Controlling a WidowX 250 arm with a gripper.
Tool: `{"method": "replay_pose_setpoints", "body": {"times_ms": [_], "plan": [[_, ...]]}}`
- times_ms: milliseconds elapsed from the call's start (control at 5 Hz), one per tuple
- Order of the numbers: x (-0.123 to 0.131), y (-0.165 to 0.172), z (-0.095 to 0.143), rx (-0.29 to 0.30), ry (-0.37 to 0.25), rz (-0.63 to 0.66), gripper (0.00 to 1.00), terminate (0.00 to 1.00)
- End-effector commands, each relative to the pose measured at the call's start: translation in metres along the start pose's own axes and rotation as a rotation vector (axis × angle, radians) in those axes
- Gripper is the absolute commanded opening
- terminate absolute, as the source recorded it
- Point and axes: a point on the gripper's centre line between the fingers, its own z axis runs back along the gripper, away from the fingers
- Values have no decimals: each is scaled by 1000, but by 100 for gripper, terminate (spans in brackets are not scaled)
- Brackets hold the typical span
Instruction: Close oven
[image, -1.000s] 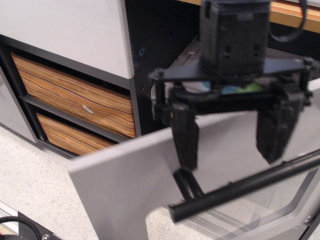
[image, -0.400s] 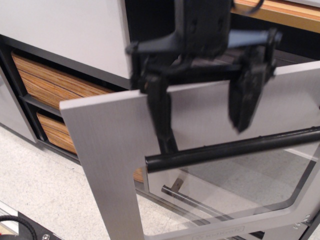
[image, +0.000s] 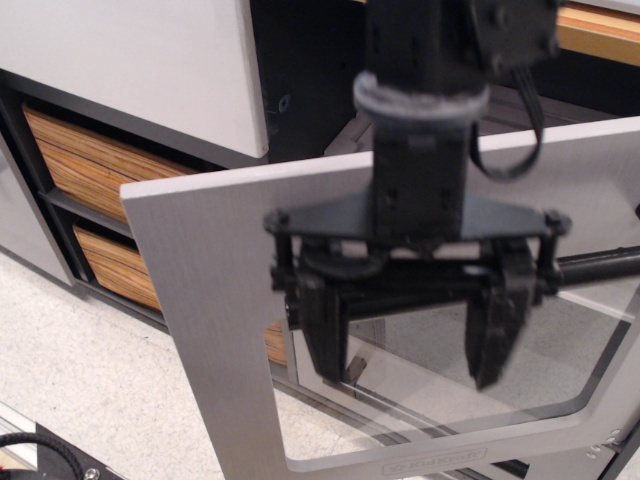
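The oven's brushed silver-grey door (image: 225, 300) stands partly raised, its top edge tilted outward from the dark cavity (image: 310, 90). Its clear window (image: 550, 360) fills the lower right. The thick black bar handle (image: 600, 265) shows only at the right; the rest is hidden behind my gripper. My black gripper (image: 410, 345) hangs in front of the door at handle height, its fingers (image: 325, 335) spread apart, open and empty. Whether it touches the handle I cannot tell.
Two striped wood-grain drawers (image: 90, 165) sit at the left under a white panel (image: 130, 60). A wooden counter edge (image: 600, 30) runs at the top right. Speckled floor (image: 80, 380) lies below. A black cable end (image: 40, 450) is at the bottom left corner.
The oven door has swung up somewhat further from partly raised. My gripper rose with it, then dropped down in front of the door, covering the handle.
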Motion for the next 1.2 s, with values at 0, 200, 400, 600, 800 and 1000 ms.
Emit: {"method": "replay_pose_setpoints", "body": {"times_ms": [0, 200, 400, 600, 800, 1000], "plan": [[8, -12, -38, 19, -127, -37, 100, 0], [20, -16, -57, 34, -218, -35, 100, 0], [37, -18, -49, 1, -265, 13, 100, 0], [51, -17, -33, -32, -292, 48, 100, 0], [73, -15, -22, -54, -305, 95, 100, 0], [97, -18, -21, -58, -319, 136, 100, 0]]}}
